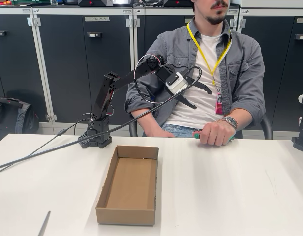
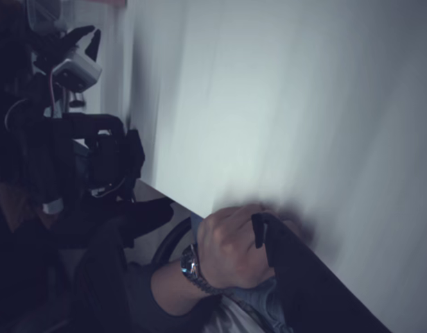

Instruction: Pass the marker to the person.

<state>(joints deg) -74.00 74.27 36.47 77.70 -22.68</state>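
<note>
The person (image 1: 210,59) sits behind the table's far edge. Their fist (image 1: 216,132) rests on the table and is closed round the marker (image 1: 196,135); only its green tips stick out on either side of the hand. My gripper (image 1: 203,100) hangs in the air before the person's chest, above the fist and apart from it. It is open with nothing between its jaws. In the wrist view, the hand with the wristwatch (image 2: 227,250) lies at the table edge, and one dark finger (image 2: 283,263) of mine crosses in front of it.
An open cardboard box (image 1: 128,184) stands on the white table (image 1: 230,187) in front of my base (image 1: 95,137). A thin grey stick (image 1: 44,223) lies at the front left. Cables (image 1: 38,150) run off to the left. Dark equipment (image 1: 301,132) stands at the right edge.
</note>
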